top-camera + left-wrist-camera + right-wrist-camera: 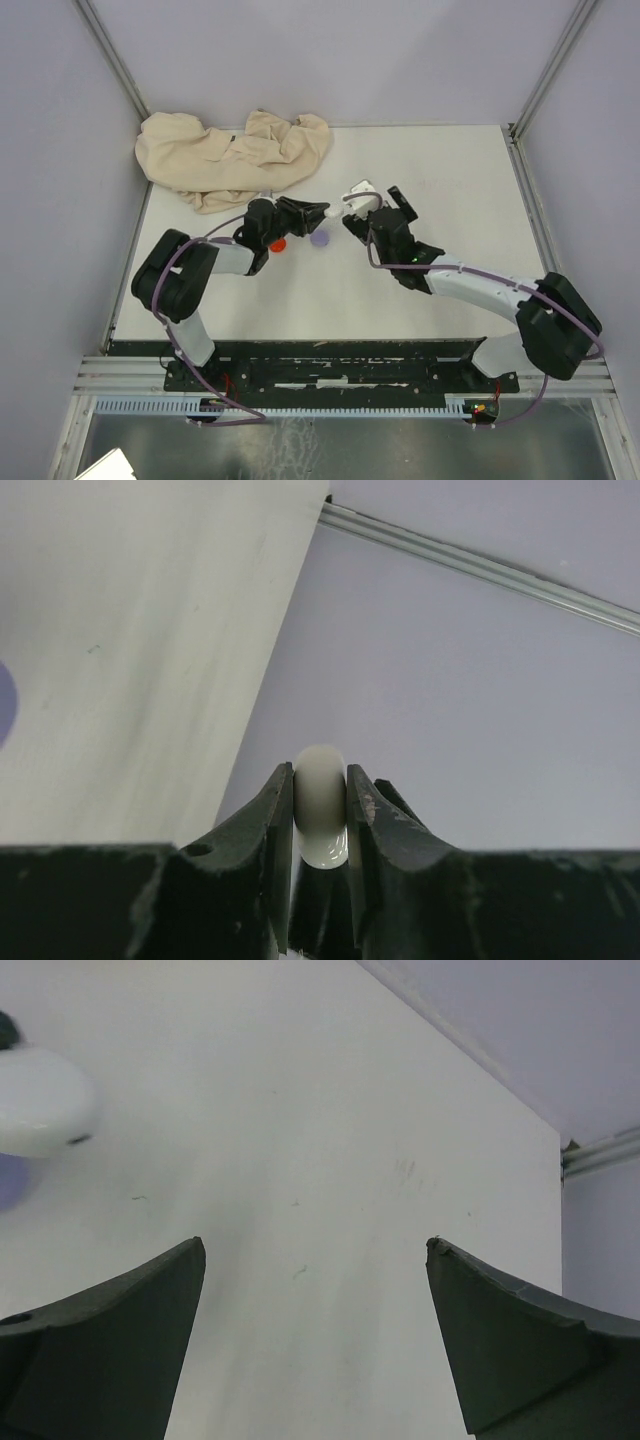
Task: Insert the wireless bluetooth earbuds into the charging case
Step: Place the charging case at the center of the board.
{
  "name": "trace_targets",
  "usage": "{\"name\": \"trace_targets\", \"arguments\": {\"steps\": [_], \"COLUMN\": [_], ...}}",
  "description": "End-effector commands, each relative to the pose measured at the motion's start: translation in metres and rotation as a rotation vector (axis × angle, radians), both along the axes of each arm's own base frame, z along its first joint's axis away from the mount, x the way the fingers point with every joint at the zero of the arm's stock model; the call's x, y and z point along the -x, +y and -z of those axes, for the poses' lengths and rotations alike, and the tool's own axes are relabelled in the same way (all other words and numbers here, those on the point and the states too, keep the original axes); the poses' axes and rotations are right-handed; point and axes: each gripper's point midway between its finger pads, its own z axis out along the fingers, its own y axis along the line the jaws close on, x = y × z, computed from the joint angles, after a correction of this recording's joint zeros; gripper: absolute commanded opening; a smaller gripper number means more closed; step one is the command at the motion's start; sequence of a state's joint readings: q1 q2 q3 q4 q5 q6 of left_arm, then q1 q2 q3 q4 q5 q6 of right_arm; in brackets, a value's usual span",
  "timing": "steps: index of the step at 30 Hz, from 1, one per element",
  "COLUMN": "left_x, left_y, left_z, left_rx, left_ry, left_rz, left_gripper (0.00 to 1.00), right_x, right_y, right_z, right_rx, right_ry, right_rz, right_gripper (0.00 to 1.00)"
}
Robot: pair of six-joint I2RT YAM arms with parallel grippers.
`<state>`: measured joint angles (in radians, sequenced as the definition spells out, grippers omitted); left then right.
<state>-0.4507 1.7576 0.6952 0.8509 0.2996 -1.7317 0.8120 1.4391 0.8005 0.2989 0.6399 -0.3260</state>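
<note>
My left gripper (320, 213) is shut on a small white rounded piece (321, 805), held off the table; I cannot tell whether it is an earbud or a disc. My right gripper (378, 208) is open and empty, its fingertips (190, 1260) wide apart over bare table. The held white piece is just past the right gripper's left finger and also shows at the left edge of the right wrist view (35, 1100). A pale purple disc (318, 239) and a red disc (278, 243) lie below the left gripper. No stemmed earbuds are clearly visible.
A crumpled beige cloth (232, 155) lies at the back left of the white table (450, 180). Grey walls and metal frame rails (540, 80) enclose the table. The two grippers sit close together near the table's middle.
</note>
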Motion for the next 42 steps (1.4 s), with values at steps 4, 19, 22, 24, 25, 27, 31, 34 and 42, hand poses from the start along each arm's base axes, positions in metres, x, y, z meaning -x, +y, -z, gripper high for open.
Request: {"name": "trace_targets", "arguments": {"steps": [4,19,22,24,25,27,31,34,42], "left_x": [0.009,0.06,0.063,0.063,0.064,0.063,0.065,0.066,0.07], "left_y": [0.018,0.076,0.079,0.081,0.082,0.084,0.086,0.087,0.088], "left_z": [0.01,0.062,0.072,0.076,0.079,0.082,0.092,0.1,0.112], "left_rx": [-0.327,-0.669,-0.67,-0.684,-0.694,-0.702,-0.717,-0.728,-0.74], "left_ry": [-0.157,-0.103,-0.099,-0.108,-0.106,-0.122,-0.122,-0.114,-0.105], "left_rz": [0.114,0.084,0.08,0.077,0.076,0.069,0.072,0.078,0.095], "left_gripper": [0.03,0.03,0.03,0.03,0.03,0.03,0.03,0.03,0.26], "right_x": [0.005,-0.008,-0.01,-0.01,-0.011,-0.011,-0.012,-0.012,-0.015], "right_y": [-0.046,-0.028,-0.027,-0.027,-0.028,-0.028,-0.027,-0.026,-0.022], "right_z": [-0.023,-0.017,-0.015,-0.014,-0.014,-0.013,-0.011,-0.011,-0.012], "right_rx": [-0.252,-0.307,-0.315,-0.324,-0.325,-0.33,-0.341,-0.354,-0.398], "right_ry": [0.084,0.182,0.195,0.197,0.2,0.204,0.214,0.225,0.257], "right_rz": [0.181,0.165,0.161,0.16,0.161,0.161,0.154,0.146,0.126], "right_gripper": [0.99,1.0,1.0,1.0,1.0,0.99,1.0,1.0,1.0]}}
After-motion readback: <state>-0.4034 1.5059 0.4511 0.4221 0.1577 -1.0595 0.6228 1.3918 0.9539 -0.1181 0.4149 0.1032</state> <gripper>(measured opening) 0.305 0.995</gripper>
